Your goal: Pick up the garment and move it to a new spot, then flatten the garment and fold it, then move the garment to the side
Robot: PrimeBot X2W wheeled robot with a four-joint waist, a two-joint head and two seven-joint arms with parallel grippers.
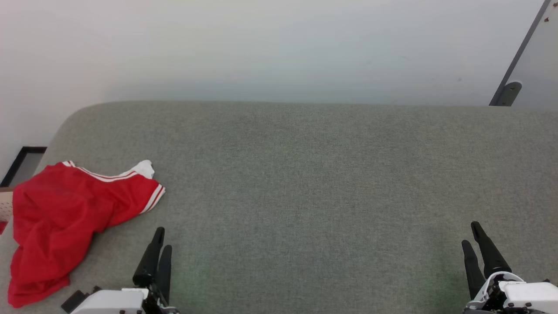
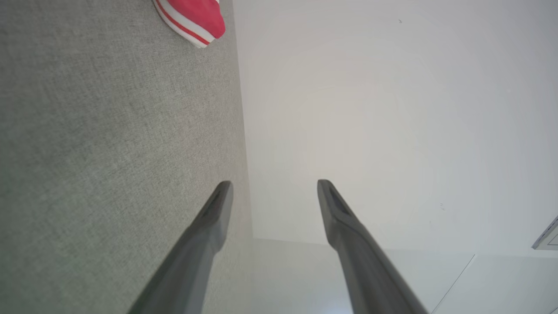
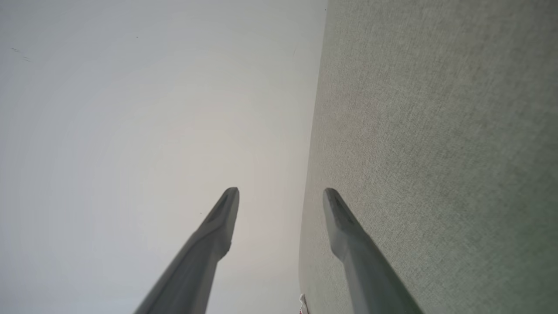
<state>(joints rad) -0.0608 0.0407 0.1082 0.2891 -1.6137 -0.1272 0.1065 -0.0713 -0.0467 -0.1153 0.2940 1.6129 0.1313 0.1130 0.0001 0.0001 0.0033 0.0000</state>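
The garment [image 1: 56,218], a red shirt with red-and-white striped trim and a bit of white showing, lies crumpled at the left edge of the grey fabric surface [image 1: 305,183], part of it hanging over that edge. My left gripper [image 1: 163,239] stands open just right of the garment, apart from it, with nothing between its fingers. The left wrist view shows a striped corner of the garment [image 2: 192,19] far beyond the open left gripper [image 2: 272,185]. My right gripper [image 1: 471,233] stands open at the lower right, holding nothing; the right wrist view shows the same right gripper [image 3: 281,192] over the grey surface.
A pale wall [image 1: 261,43] rises behind the grey surface. A grey panel with a bracket [image 1: 508,91] leans at the upper right. At the far left, past the surface's rounded corner, a dark-framed opening [image 1: 22,163] shows by the wall.
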